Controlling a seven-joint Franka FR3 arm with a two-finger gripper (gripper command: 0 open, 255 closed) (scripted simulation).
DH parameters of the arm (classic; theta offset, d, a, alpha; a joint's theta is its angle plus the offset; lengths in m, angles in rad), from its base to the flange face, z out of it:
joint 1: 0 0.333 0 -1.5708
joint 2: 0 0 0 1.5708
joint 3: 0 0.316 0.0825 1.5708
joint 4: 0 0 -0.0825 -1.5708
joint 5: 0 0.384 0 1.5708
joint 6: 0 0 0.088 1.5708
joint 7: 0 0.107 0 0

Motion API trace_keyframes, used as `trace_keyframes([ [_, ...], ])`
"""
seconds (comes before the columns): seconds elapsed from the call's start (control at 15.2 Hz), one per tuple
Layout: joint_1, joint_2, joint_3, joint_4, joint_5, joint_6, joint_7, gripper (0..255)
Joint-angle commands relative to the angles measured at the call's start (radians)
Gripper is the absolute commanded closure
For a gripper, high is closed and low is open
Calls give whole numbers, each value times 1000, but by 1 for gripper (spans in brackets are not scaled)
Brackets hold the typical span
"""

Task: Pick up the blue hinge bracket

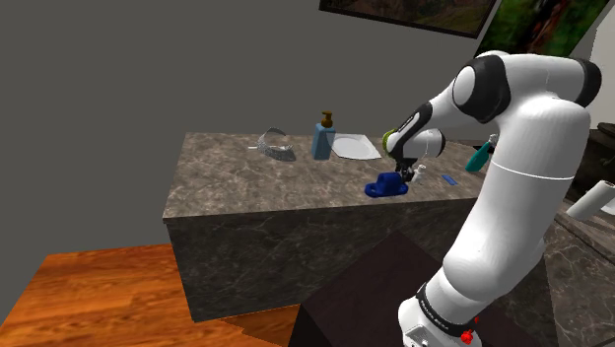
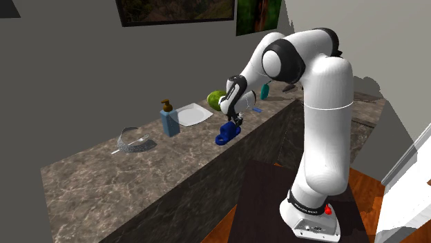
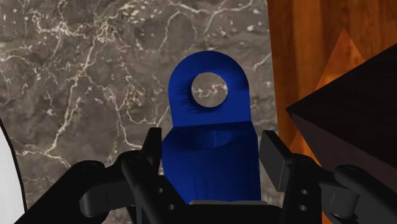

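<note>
Black two-finger gripper (image 3: 213,149) straddles the blue hinge bracket (image 3: 210,165), jaws parted close beside its flanks and holding nothing. The bracket lies near the dark marble counter's (image 3: 83,76) edge. It is probably rigid, light and slick, so clasp the blocky body's flat sides, not the holed ear.

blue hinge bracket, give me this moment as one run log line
stage: grasp | end effector: around blue hinge bracket | bracket: on marble countertop, near edge | lifted: not yet

The bench (image 3: 95,76) is smooth, white-veined dark stone. The blue hinge bracket (image 3: 210,162) looks matt and faintly ribbed. The floor (image 1: 89,291) is glossy wood.
</note>
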Motion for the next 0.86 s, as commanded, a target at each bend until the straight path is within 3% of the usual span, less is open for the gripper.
trace_keyframes([
  [0.0, 16, -25, -18, 3, -23, -25, 15, 255],
  [0.79, 68, -153, -77, 27, -141, -159, 81, 255],
])
